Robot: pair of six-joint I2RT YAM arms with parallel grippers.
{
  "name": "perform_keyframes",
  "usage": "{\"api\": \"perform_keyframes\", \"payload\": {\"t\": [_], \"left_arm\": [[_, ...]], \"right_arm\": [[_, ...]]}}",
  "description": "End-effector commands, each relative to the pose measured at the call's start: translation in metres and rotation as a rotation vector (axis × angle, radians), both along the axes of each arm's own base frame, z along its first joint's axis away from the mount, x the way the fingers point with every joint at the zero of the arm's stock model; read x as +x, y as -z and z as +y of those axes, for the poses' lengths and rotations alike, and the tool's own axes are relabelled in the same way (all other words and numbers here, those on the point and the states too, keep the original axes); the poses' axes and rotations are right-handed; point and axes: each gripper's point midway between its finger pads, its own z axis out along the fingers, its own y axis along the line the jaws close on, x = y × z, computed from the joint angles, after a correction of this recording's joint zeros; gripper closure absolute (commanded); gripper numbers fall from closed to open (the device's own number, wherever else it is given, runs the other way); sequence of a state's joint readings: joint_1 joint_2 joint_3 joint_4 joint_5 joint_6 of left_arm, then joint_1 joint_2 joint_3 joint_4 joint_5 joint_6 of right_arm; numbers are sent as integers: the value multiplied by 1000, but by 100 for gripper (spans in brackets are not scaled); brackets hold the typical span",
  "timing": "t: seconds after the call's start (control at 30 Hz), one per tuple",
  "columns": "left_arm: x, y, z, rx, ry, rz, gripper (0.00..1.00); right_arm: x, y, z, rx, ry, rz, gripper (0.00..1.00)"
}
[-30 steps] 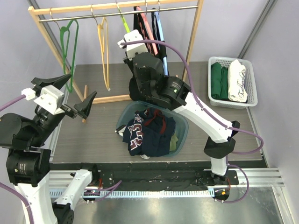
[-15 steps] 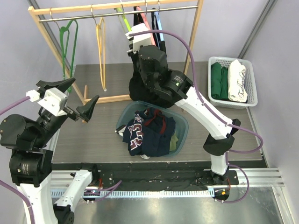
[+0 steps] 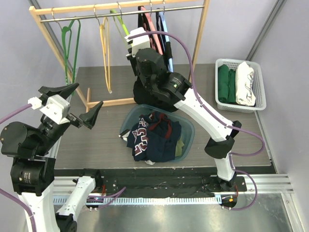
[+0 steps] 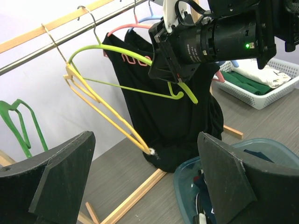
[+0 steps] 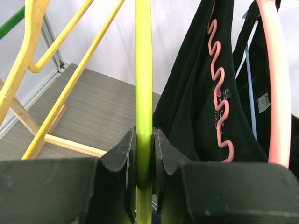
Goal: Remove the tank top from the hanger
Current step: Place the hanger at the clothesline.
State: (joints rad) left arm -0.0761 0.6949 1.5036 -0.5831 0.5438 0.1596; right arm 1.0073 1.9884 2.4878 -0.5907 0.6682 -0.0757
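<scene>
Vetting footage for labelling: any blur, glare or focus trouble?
Top external: evenly lit, sharp, mild glare on the metal base plate at the bottom. Left wrist: black tank top crisp, left hand soft and dark. Right wrist: right hand blurred up close, lime hanger it grips in focus.

Top cam: high behind my arm bases, looking down across the table [image 3: 96, 145] to the rail [image 3: 87, 16], wide. Left wrist cam: looks across at the rail from well back. Right wrist cam: I'm right up against the lime hanger [image 5: 144, 93], looking rearward. All three share that hanger and the black tank top [image 4: 182, 116].
</scene>
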Motion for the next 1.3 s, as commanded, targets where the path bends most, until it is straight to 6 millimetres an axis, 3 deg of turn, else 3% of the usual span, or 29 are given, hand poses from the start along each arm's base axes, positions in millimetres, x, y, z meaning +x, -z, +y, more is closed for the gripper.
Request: {"api": "perform_keyframes", "payload": {"t": [0.0, 0.13, 0.37, 0.6, 0.8, 1.0, 1.27], "left_arm": [[-4, -8, -1, -16, 11, -36, 4], [-4, -6, -1, -16, 10, -33, 4], [-4, -3, 0, -18, 2, -37, 4], [2, -4, 1, -34, -8, -33, 4], [7, -4, 1, -49, -8, -22, 4], [9, -6, 1, -54, -7, -21, 4], [10, -6, 0, -64, -6, -14, 4]], "right_arm": [[-6, -19, 10, 61, -17, -39, 99], [-16, -25, 27, 59, -36, -70, 99], [-22, -18, 46, 35, -60, -87, 99], [-36, -28, 70, 35, -151, -142, 99], [-35, -23, 77, 31, -156, -143, 99], [-28, -13, 72, 25, -106, -120, 99], [-5, -23, 28, 116, -43, -76, 99]]}}
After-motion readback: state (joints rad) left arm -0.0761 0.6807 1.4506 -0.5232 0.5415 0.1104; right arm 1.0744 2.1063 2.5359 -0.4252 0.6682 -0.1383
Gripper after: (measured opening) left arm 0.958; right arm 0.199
